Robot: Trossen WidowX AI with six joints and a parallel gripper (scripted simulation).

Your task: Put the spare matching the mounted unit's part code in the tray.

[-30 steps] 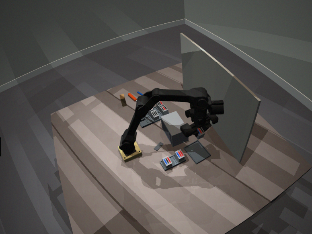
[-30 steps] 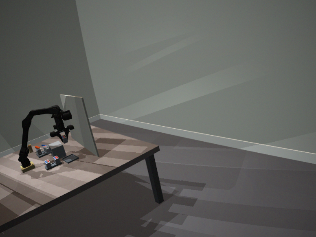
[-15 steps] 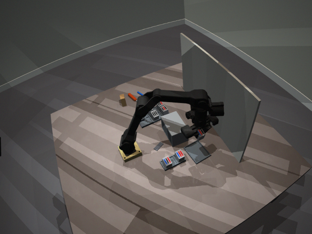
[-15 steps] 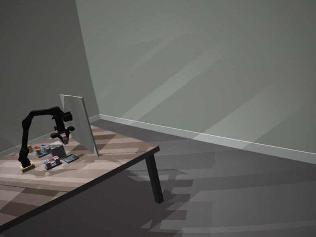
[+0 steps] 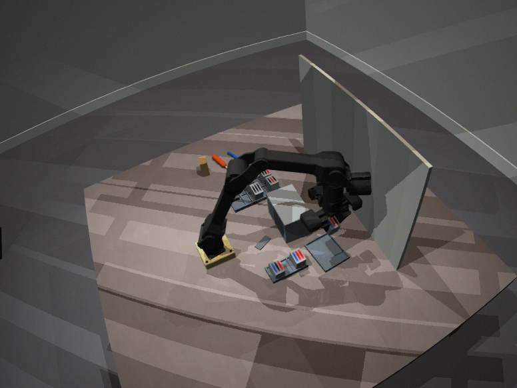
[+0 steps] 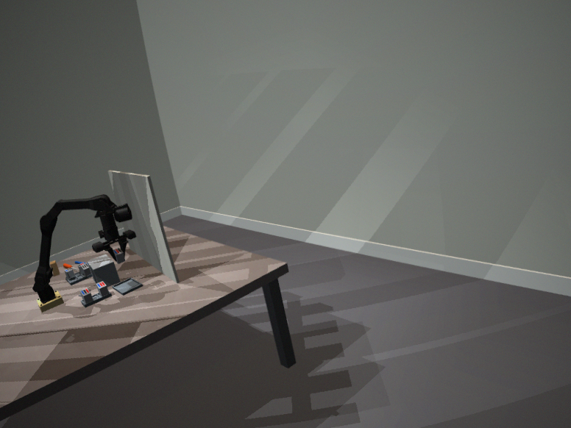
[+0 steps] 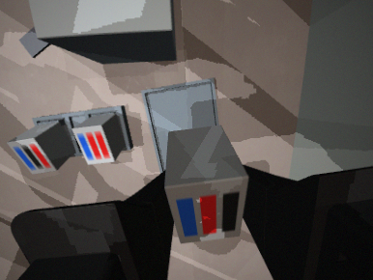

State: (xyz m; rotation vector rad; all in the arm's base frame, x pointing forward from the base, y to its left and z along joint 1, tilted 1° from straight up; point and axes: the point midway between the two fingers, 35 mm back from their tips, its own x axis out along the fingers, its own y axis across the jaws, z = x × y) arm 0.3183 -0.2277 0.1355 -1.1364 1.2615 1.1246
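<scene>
The spare [image 7: 207,185] with the blue, red and black stripes is hanging clamped in the gripper [image 7: 193,227], jaws squeezing its sides, coded face turned up toward the wrist. It is hovering just above the near edge of the tray [image 7: 181,111], not yet inside. Two other spares [image 7: 68,145] are sitting in their holder beside the tray, with the mounted unit [image 5: 288,211] close by.

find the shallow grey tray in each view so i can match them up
Top: the shallow grey tray lies right of centre on the table, just below the tool.
Exterior: far left, a small dark rectangle near the upright panel's foot.
Wrist: upper centre, partly behind the held grey block with blue, red and black stripes.
Shared landmark: the big grey box beside it.
</scene>
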